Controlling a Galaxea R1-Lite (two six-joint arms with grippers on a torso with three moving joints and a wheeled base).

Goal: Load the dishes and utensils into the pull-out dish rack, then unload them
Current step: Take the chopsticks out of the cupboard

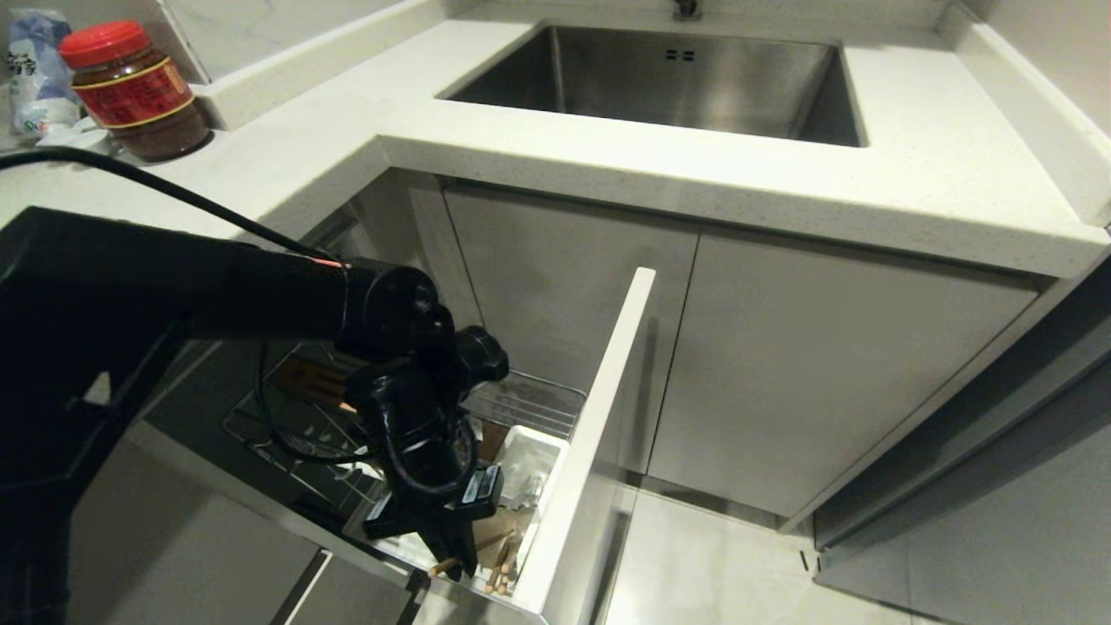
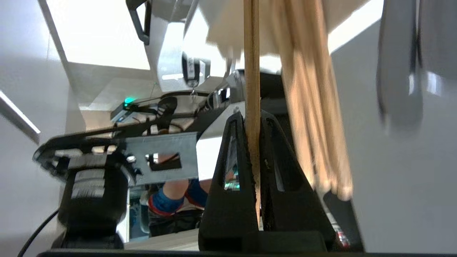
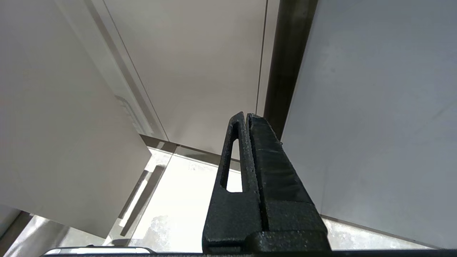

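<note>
Down at the near corner of the pull-out dish rack, just behind its white panel front, the left hand points into the white plastic utensil bin and is clamped tight on a single chopstick. The wrist view shows the stick running straight up between the two fingers, pinched near one end so it stands in line with the bin's opening, which I judge is the grip that lets it slide in or out without catching the wall. More light-wood sticks hang just beside it, and their ends show below the hand in the head view; the bin keeps such slim things upright and together. Whether this stick is going in or coming out cannot be told. The right hand hangs parked by the cabinet doors, fingers pressed together on nothing.
</note>
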